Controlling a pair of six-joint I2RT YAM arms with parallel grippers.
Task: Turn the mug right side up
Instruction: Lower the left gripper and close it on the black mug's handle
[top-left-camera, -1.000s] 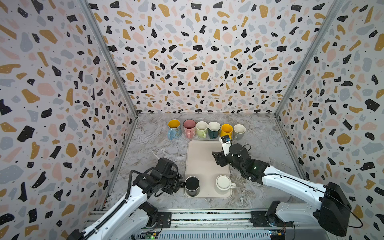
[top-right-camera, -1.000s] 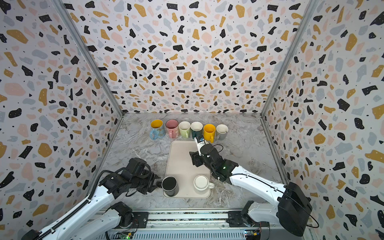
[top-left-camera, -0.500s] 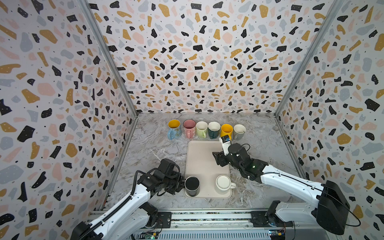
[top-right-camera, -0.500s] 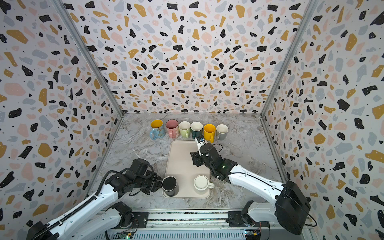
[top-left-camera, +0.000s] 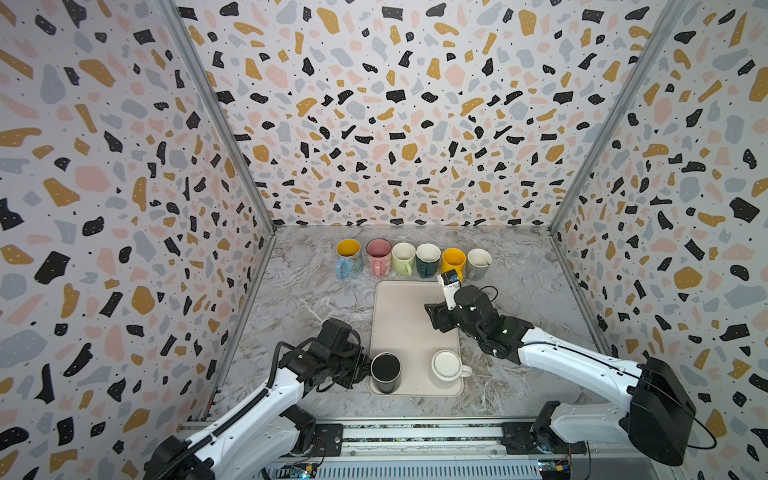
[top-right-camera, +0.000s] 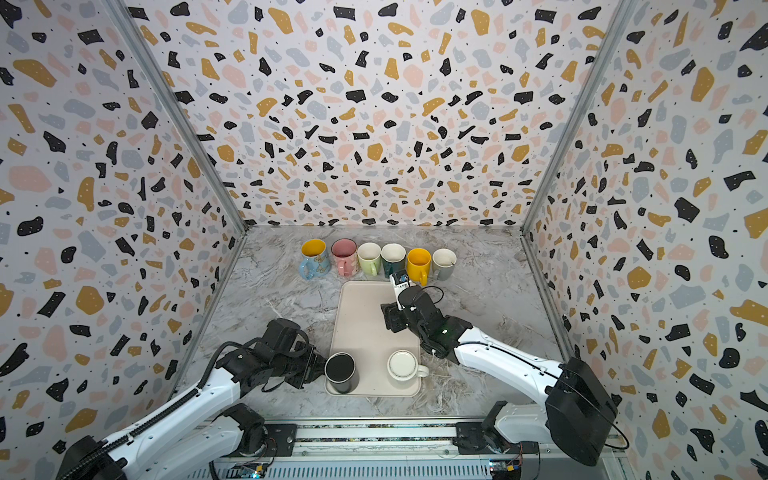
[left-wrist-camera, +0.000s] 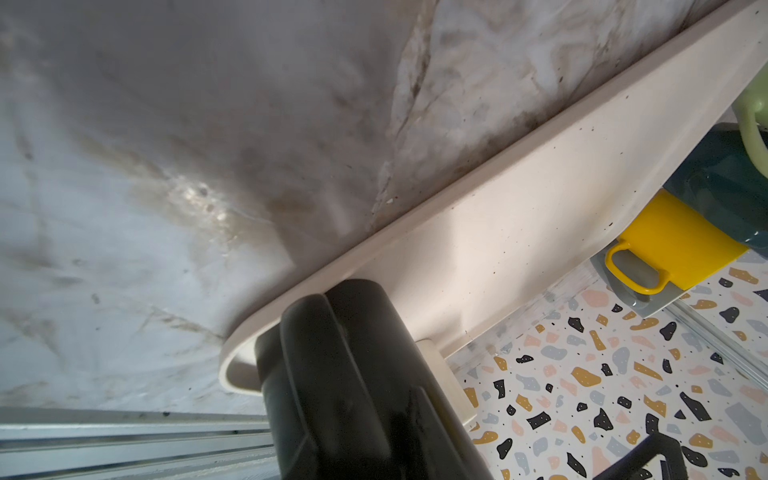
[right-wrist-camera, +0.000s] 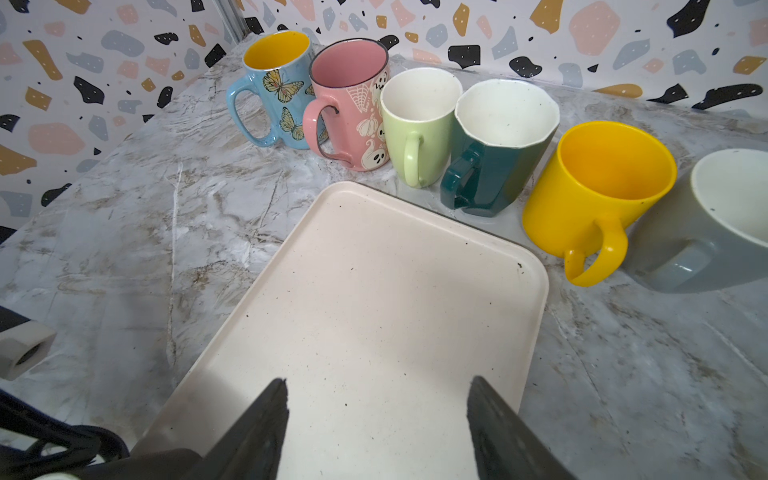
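Note:
A black mug (top-left-camera: 385, 369) (top-right-camera: 340, 370) stands at the front left corner of the cream tray (top-left-camera: 409, 307), with a flat dark face up that looks like its base. My left gripper (top-left-camera: 363, 368) (top-right-camera: 318, 368) slants down against the mug's left side, at the handle. The left wrist view shows mostly floor and tray, with the black mug (left-wrist-camera: 353, 374) and fingers hard to tell apart low in the middle, so the grip is unclear. A cream mug (top-left-camera: 448, 365) (top-right-camera: 403, 365) sits upside down at the tray's front right. My right gripper (right-wrist-camera: 376, 382) (top-left-camera: 434, 318) hovers open over the tray's right side, holding nothing.
Several upright mugs line the back of the marble floor beyond the tray, from a blue butterfly mug (top-left-camera: 348, 258) (right-wrist-camera: 274, 89) to a grey one (top-left-camera: 478, 264) (right-wrist-camera: 715, 232). Patterned walls close in left, right and behind. A metal rail (top-left-camera: 415, 432) runs along the front.
My left arm has shifted slightly toward the black mug. The right arm and both mugs on the tray have stayed where they were.

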